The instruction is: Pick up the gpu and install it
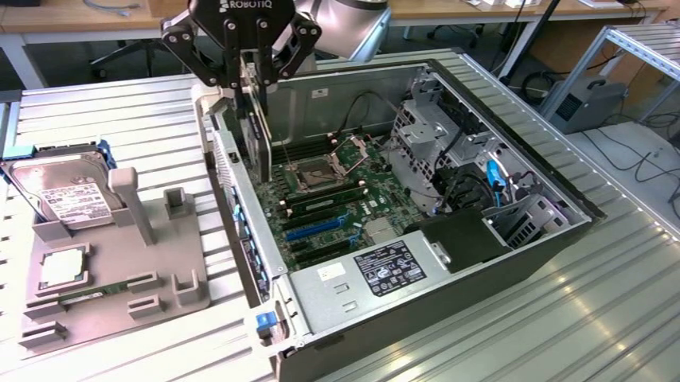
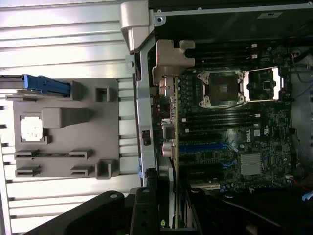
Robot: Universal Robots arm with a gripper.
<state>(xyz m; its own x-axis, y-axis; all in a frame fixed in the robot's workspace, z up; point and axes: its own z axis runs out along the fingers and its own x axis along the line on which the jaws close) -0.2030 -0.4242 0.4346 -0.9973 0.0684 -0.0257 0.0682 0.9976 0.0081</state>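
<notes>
Overhead, black angular gripper (image 1: 252,78) clamping thin flat dark gpu (image 1: 255,127), upright

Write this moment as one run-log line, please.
gripper: shut on gpu | gpu: upright, above open computer case | slot: not yet seated

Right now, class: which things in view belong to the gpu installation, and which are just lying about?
Part of the job:
gpu, held in the pincer
open computer case
motherboard

Lying about:
hard drive
processor chip
memory stick
grey holder
</notes>
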